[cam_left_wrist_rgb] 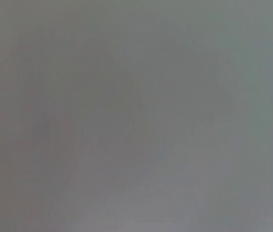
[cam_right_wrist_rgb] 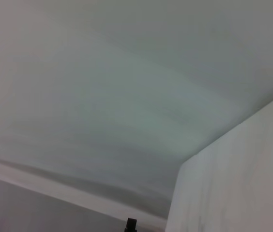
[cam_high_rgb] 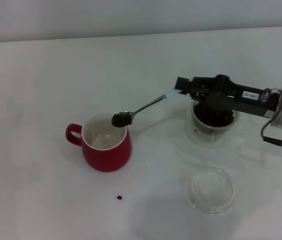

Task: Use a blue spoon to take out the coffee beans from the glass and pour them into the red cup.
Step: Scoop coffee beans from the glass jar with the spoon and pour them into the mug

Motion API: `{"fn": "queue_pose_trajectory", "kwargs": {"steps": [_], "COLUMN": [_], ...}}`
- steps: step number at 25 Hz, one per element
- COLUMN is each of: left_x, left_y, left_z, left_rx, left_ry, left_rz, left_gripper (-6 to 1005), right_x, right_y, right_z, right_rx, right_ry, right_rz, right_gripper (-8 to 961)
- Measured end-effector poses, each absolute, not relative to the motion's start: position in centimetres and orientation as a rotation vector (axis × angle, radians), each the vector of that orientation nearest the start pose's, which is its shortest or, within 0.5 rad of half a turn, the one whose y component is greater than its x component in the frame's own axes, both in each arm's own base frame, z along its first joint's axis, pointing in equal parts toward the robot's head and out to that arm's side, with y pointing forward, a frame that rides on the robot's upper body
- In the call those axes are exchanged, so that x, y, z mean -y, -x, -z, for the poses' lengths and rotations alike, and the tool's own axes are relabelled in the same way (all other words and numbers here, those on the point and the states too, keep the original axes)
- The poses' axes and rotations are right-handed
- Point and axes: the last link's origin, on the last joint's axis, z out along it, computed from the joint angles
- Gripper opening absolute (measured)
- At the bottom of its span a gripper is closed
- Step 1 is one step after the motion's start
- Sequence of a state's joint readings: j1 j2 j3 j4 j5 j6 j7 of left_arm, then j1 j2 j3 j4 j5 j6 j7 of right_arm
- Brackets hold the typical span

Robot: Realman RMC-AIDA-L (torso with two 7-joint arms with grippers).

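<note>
My right gripper (cam_high_rgb: 181,88) is shut on the pale blue handle end of the blue spoon (cam_high_rgb: 148,106), reaching in from the right in the head view. The spoon's bowl, heaped with coffee beans (cam_high_rgb: 122,119), hangs over the right rim of the red cup (cam_high_rgb: 106,145), whose white inside looks bare. The glass (cam_high_rgb: 214,120) stands under my right arm with dark coffee beans (cam_high_rgb: 216,116) in it, partly hidden by the wrist. My left gripper shows in no view.
A shallow clear dish (cam_high_rgb: 211,190) lies on the white table (cam_high_rgb: 41,90) in front of the glass. One stray bean (cam_high_rgb: 119,198) lies in front of the red cup. Both wrist views show only blank pale surfaces.
</note>
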State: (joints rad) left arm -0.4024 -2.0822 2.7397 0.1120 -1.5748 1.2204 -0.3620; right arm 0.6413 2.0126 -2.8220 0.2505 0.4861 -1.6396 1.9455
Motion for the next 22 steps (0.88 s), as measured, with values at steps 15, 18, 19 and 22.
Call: {"fn": "queue_pose_trajectory", "kwargs": {"steps": [15, 18, 19, 22], "left_x": [-30.5, -30.5, -30.5, -30.4], "left_y": [37.2, 37.3, 37.3, 37.4], "left_z": [-1.2, -1.2, -1.2, -1.3], "left_rx": [0.831, 0.832, 0.832, 0.833], "left_ry": [1.252, 1.250, 1.249, 1.247], "left_rz": [0.815, 0.814, 0.813, 0.811], "left_gripper": [778, 778, 778, 777], "right_x": [-32.9, -33.2, -33.2, -33.3], "right_y": [-27.2, -26.9, -26.7, -26.2], "right_z": [3.2, 3.6, 3.7, 4.1], "right_rx": [-1.868, -1.838, -1.824, -1.770], "right_ry": [2.184, 2.216, 2.229, 2.272], "right_rz": [-1.174, -1.153, -1.148, -1.147], "right_gripper": [147, 147, 147, 147]}}
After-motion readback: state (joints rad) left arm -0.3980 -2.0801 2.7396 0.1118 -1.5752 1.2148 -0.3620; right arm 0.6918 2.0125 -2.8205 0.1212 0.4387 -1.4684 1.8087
